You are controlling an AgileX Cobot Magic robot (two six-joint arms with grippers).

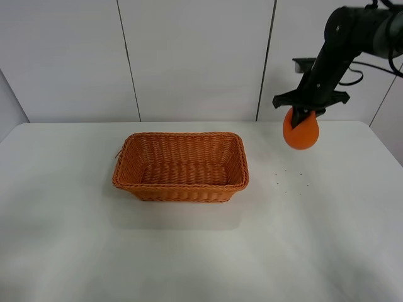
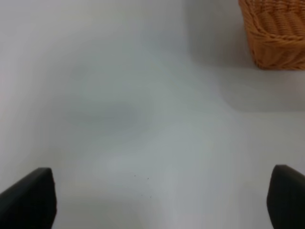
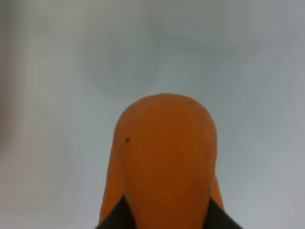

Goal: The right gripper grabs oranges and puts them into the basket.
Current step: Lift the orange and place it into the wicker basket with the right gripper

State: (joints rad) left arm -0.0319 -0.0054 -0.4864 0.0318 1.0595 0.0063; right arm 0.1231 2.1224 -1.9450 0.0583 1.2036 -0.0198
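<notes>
The white surface (image 1: 189, 264) carries the wicker basket (image 1: 182, 192), which sits upright near its middle with nothing showing inside. To the right of the basket and well apart from it, a glossy black arm (image 1: 343, 47) reaches down from above. At its end the right hand (image 1: 303, 115) is clamped on the top of the orange (image 1: 301, 133), its two jaws drawn in against the fruit. The orange hangs in the air higher than the basket's rim, clear of the surface and not over the basket. In the right wrist view the fruit fills the space between the dark fingers (image 3: 112, 220). The left hand (image 2: 157, 200) is spread wide with nothing in it, above bare surface, with one corner of the basket ahead of it.
</notes>
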